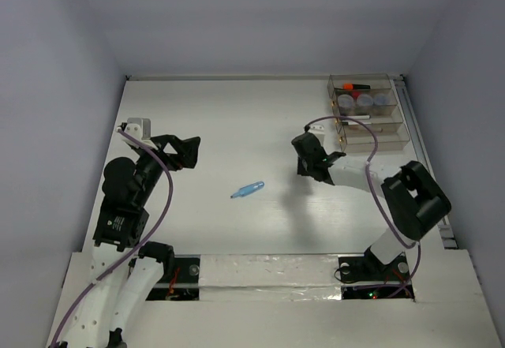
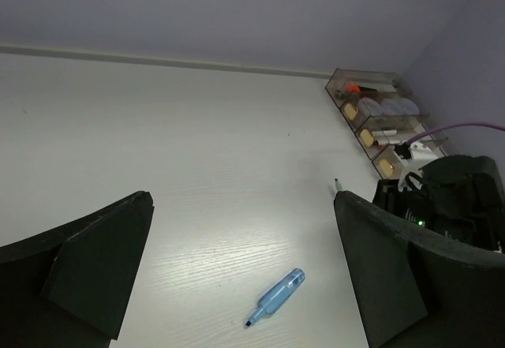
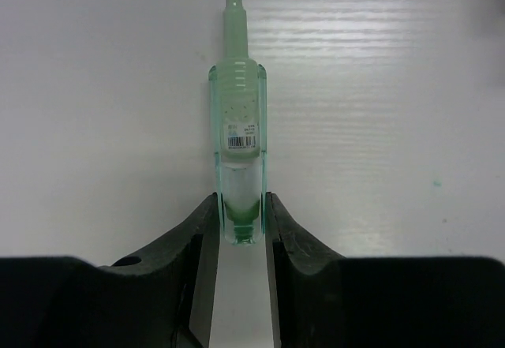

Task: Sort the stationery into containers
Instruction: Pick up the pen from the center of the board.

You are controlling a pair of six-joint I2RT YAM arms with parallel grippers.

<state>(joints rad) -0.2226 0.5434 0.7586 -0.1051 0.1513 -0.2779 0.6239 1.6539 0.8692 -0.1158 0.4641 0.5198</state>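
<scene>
My right gripper (image 3: 239,207) is shut on the rear end of a pale green highlighter (image 3: 238,127), whose uncapped tip points away from the wrist. In the top view that gripper (image 1: 313,162) hangs over the table, left of the clear stepped organiser (image 1: 387,137) at the back right. The organiser holds an orange-black highlighter (image 1: 353,87), round pots (image 1: 364,101) and pens. A light blue highlighter (image 1: 248,189) lies uncapped mid-table. In the left wrist view the light blue highlighter (image 2: 276,297) lies between and ahead of the fingers of my open left gripper (image 2: 242,206), which touches nothing.
Grey walls close the table at the back and on both sides. The right arm (image 2: 446,194) and its purple cable (image 1: 359,139) lie between the organiser (image 2: 371,119) and the blue highlighter. A taped strip (image 1: 268,273) runs along the near edge.
</scene>
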